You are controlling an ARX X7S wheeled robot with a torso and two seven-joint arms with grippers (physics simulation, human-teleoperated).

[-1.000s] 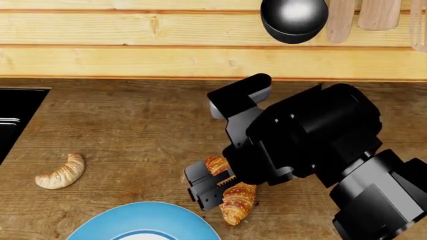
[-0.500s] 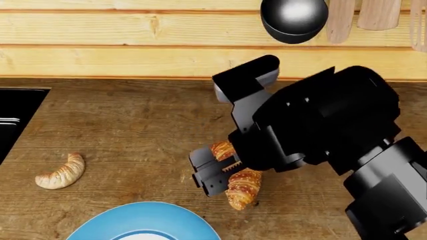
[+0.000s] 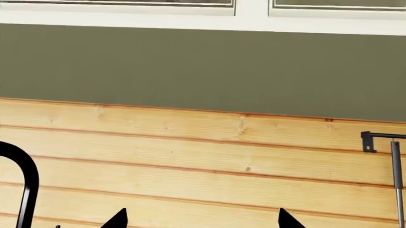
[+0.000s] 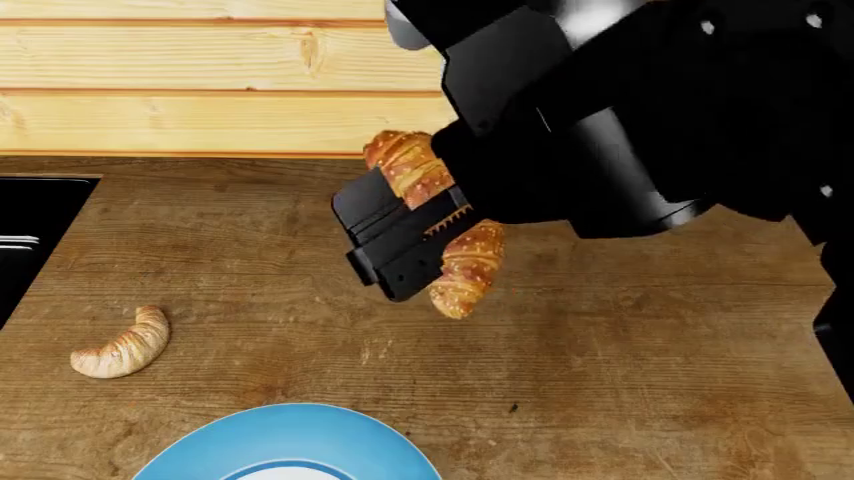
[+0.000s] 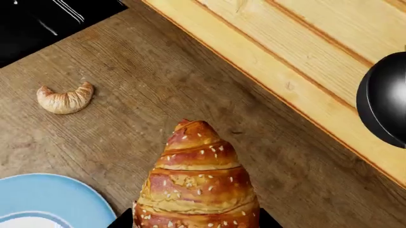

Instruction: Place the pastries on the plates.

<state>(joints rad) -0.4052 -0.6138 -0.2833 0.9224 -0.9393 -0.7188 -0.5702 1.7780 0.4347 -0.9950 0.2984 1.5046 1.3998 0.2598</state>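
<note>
My right gripper [image 4: 414, 235] is shut on the golden-brown croissant [image 4: 461, 265] and holds it high above the wooden counter; the croissant fills the right wrist view [image 5: 198, 183]. The pale beige crescent roll [image 4: 124, 345] lies on the counter at the left, also in the right wrist view [image 5: 65, 99]. The sky-blue-rimmed plate [image 4: 287, 445] sits at the front edge, also in the right wrist view [image 5: 47, 202]. The floral-rimmed plate is out of view. My left gripper [image 3: 201, 221] faces the wooden wall, its fingertips [image 3: 117, 219] wide apart and empty.
A black sink [image 4: 27, 235] is set into the counter at the left. A wooden plank wall [image 4: 200, 90] backs the counter. A black ladle [image 5: 383, 102] hangs on that wall. A thin metal rail [image 3: 396, 166] shows in the left wrist view.
My right gripper has risen well off the counter with the croissant in it, moving up and slightly left. The crescent roll and blue plate have not moved.
</note>
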